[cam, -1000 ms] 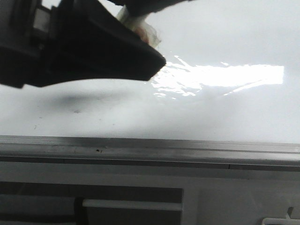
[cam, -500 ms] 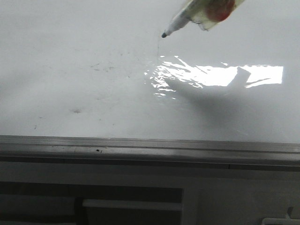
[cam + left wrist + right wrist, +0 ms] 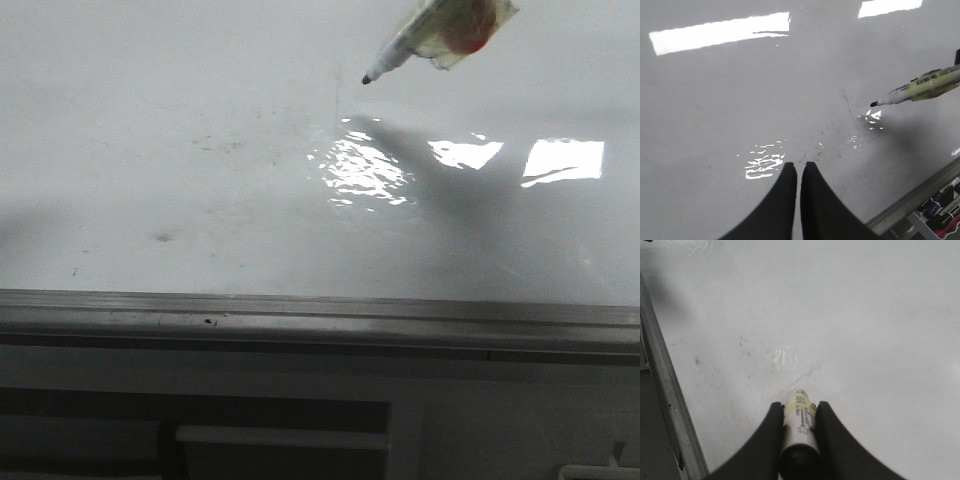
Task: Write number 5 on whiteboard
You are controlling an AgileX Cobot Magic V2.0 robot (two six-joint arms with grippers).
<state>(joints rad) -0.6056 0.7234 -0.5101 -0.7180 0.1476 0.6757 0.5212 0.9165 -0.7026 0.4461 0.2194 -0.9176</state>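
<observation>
Right gripper (image 3: 799, 432) clamped on marker (image 3: 420, 38); left gripper (image 3: 797, 172) closed, empty, over whiteboard (image 3: 150, 120), edge rail (image 3: 300, 318) near.

The marker (image 3: 430, 35) hangs over the far right part of the whiteboard (image 3: 150, 120), tilted, its tip (image 3: 367, 78) pointing left and toward the near edge, just beside the far end of a thin stroke (image 3: 338, 100). The edge rail (image 3: 320, 318) runs along the near edge, and the glare patch (image 3: 360, 170) lies between stroke and rail.
</observation>
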